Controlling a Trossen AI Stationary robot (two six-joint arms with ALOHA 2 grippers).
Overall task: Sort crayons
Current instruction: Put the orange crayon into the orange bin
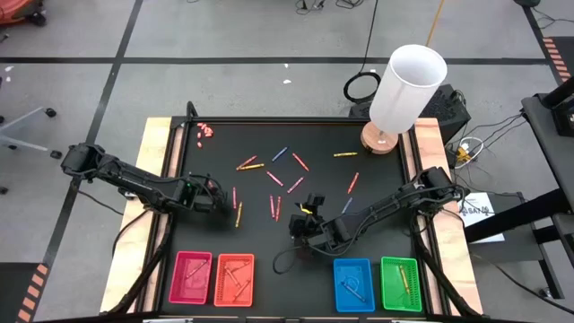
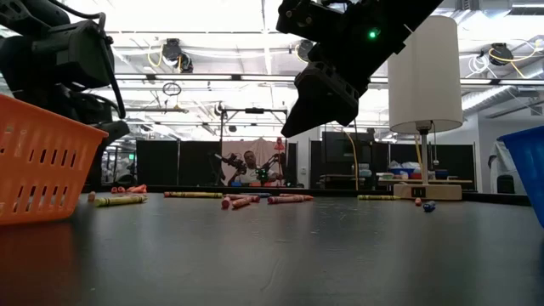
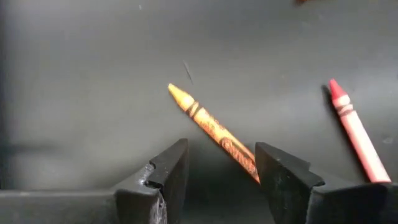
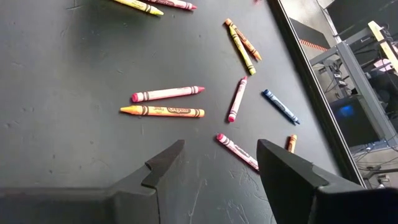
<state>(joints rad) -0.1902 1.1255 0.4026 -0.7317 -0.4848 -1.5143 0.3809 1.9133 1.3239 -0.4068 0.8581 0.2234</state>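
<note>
Several crayons lie flat and scattered on the black table top [image 1: 377,193], among them a red one [image 1: 300,161], a yellow one [image 1: 344,154] and a pink pair [image 1: 274,207]. My left gripper [image 1: 224,202] stands open at the left, its fingers pointing steeply down on either side of an orange crayon [image 3: 214,130]; a red crayon [image 3: 354,127] lies just beside it. My right gripper [image 1: 300,224] hangs open above the middle of the table [image 2: 316,106]. In its wrist view a red crayon [image 4: 236,151] lies just ahead of its fingers, an orange one [image 4: 163,111] and a pink one [image 4: 166,93] farther off.
Four trays stand along the near edge: pink-red [image 1: 191,276], orange [image 1: 234,278], blue [image 1: 353,284] and green [image 1: 401,284], each with crayons inside. A white-shaded lamp [image 1: 408,85] stands at the far right corner. Small pink bits [image 1: 206,130] lie at the far left.
</note>
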